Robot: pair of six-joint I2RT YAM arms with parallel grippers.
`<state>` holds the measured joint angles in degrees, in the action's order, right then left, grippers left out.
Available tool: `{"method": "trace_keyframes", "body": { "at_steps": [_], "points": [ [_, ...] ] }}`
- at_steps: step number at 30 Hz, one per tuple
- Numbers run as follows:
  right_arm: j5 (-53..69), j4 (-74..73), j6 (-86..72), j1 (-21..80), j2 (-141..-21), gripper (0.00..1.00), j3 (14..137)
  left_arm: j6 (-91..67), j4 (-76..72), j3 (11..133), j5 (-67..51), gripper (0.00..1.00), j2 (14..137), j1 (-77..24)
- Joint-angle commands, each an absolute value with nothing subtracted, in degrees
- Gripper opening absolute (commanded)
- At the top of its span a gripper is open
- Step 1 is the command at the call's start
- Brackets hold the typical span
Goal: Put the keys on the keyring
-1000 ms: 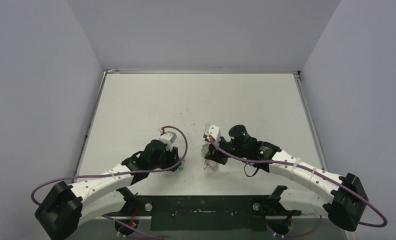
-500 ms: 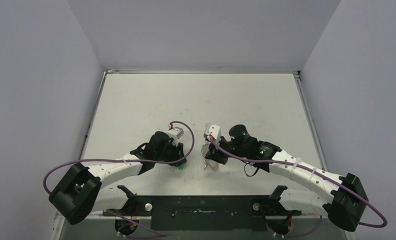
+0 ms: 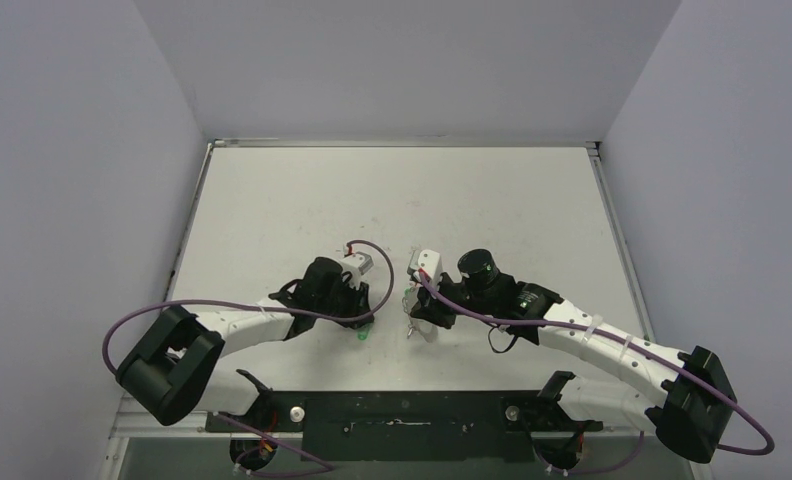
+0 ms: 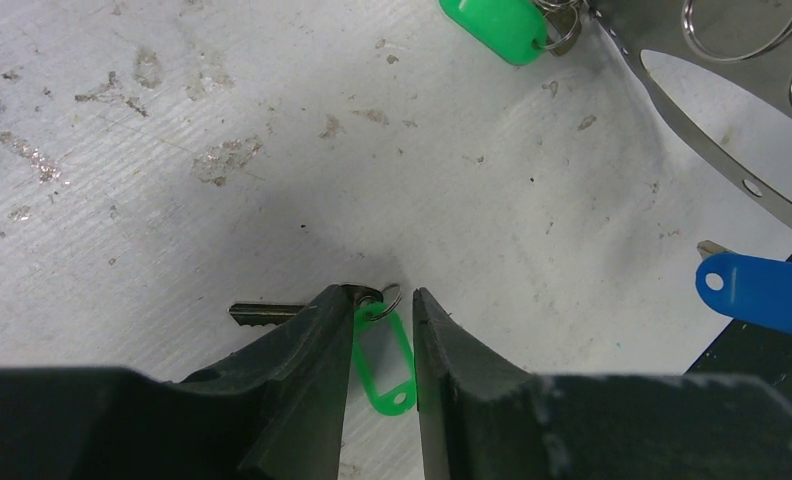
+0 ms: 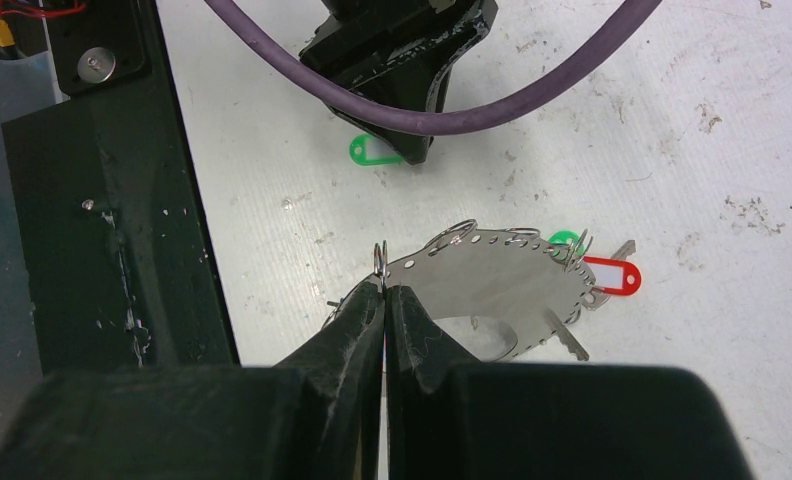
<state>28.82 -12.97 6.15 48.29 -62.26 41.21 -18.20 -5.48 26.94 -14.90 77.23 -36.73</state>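
since a second ago the left arm's elbow has swung in toward the middle and the left gripper has narrowed over a green-tagged key. its jaws are still a little apart, and the tag lies in the slim gap between the fingers. whether the pads touch the tag cannot be told. the key's blade pokes out to one side, flat on the white table, near the front edge.

the right gripper has not shifted. its fingers are pressed together on the rim of the keyring, with one small wire loop standing just above the fingertips. the hoop sits just right of the left gripper, close to it.

a red-tagged key sits at the hoop's far rim, and a second green tag is by the rim too. whether either is hooked on cannot be told. a blue tag shows just beside the hoop's band.
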Motion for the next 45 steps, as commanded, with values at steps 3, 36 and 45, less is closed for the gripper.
{"method": "trace_keyframes", "body": {
  "at_steps": [3,36,45],
  "points": [
    [28.7,-11.1,5.9,47.8,-62.1,0.00,41.0,-16.0,-8.8,28.8,-18.6,0.21,78.1,-36.5],
    [29.6,-10.1,5.7,47.9,-62.8,0.00,41.8,-17.3,-0.3,26.1,-20.5,0.00,51.2,-37.0],
    [30.2,-9.1,4.8,48.2,-64.7,0.00,42.9,-22.2,-0.8,27.6,-25.5,0.00,46.5,-39.5]
  ]
}}
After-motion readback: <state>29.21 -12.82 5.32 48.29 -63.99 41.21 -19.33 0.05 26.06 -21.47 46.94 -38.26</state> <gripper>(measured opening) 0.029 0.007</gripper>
